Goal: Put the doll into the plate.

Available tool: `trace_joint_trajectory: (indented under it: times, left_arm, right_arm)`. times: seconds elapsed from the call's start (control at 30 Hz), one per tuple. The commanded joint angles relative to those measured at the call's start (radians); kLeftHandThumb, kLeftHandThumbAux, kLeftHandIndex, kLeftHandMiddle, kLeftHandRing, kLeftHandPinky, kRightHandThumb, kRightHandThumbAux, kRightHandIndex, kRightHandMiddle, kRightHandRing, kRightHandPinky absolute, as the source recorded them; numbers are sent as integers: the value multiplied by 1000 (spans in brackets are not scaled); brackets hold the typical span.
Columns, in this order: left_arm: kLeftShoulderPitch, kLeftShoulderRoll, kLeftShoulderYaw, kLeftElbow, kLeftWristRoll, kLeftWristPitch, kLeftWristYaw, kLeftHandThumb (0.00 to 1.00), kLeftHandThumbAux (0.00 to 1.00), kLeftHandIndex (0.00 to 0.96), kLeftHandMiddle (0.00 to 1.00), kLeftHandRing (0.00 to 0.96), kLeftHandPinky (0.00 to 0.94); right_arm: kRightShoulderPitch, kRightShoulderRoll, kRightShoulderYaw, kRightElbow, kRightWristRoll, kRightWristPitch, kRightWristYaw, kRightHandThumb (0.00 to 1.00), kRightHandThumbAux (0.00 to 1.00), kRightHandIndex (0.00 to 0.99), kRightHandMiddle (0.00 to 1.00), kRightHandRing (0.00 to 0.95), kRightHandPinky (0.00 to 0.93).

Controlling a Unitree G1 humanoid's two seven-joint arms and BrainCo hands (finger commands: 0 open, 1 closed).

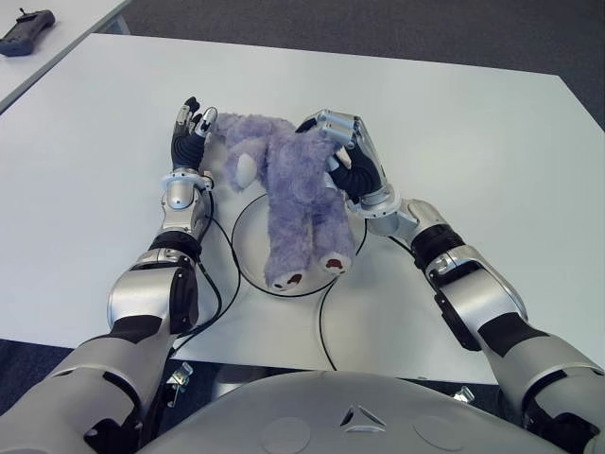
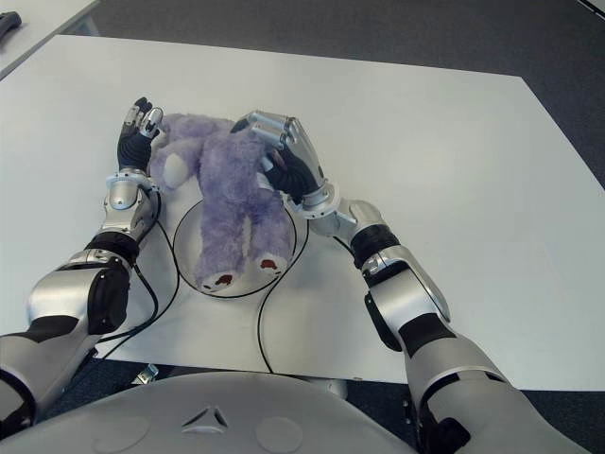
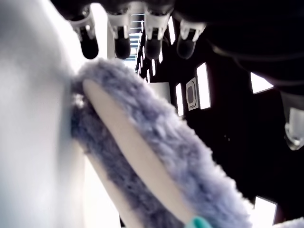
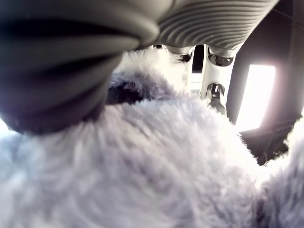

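A purple plush doll is held up lengthwise over a white plate with a dark rim, its feet at the near rim and its head beyond the far rim. My right hand is curled over the doll's upper body from the right side, and fur presses into its palm. To the left of the doll's head, my left hand has its fingers straight. The doll's pale-lined ear lies along them.
Black cables loop over the white table around the plate toward the front edge. A dark handheld controller lies on a separate table at the far left.
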Motion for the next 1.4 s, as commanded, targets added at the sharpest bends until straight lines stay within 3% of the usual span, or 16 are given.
trace_joint_trajectory:
  times: [0.03, 1.1, 1.4]
  left_arm:
    - [221, -98, -19, 139, 28, 113, 18, 0, 418, 63, 45, 0, 0]
    - [227, -101, -24, 138, 31, 100, 20, 0, 408, 44, 50, 6, 0]
    - [223, -103, -17, 138, 23, 113, 19, 0, 425, 49, 50, 8, 0]
  right_arm:
    - [32, -10, 20, 6, -37, -14, -18, 1000, 667, 421, 440, 501, 430]
    - [108, 11, 73, 52, -18, -68, 30, 1000, 668, 398, 437, 540, 444]
    - [162, -5, 73, 12, 8, -5, 126, 1000, 670, 378, 445, 516, 458]
